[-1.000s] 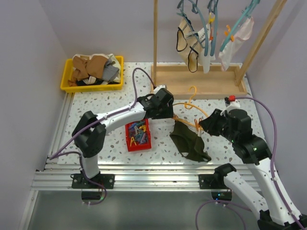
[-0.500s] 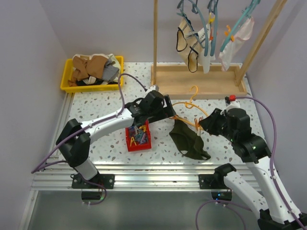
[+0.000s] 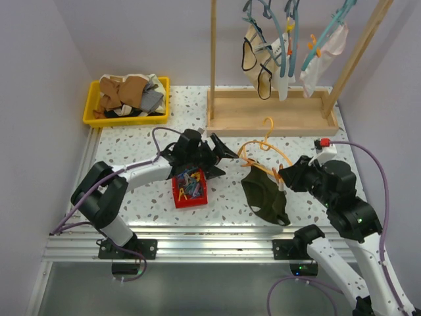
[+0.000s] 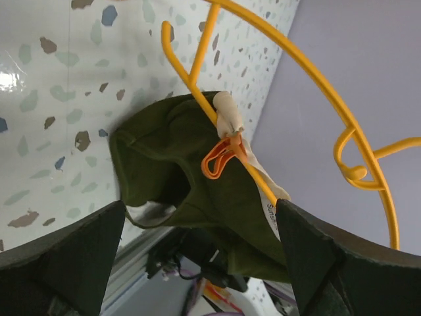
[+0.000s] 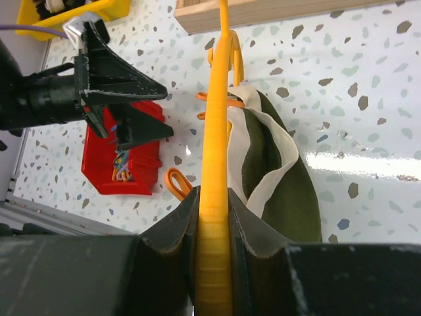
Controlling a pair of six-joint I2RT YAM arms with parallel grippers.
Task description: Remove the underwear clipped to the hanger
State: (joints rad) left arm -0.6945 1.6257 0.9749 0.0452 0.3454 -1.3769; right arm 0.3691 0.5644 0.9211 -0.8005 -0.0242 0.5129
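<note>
A yellow hanger lies low over the table, with olive-green underwear hanging from its near bar. An orange clip pins the underwear's white waistband to the bar. My right gripper is shut on the hanger's bar, and the underwear hangs just left of the jaws. An orange clip shows just left of them. My left gripper is open and empty, left of the hanger and pointing at it. In its wrist view the gripper faces the underwear and hanger.
A red bin of clips sits under my left wrist. A yellow bin of clothes stands at the back left. A wooden rack at the back carries more hangers with garments.
My left arm has opened its gripper wider, over the red bin. My right gripper has shifted the hanger and underwear slightly right and nearer.
</note>
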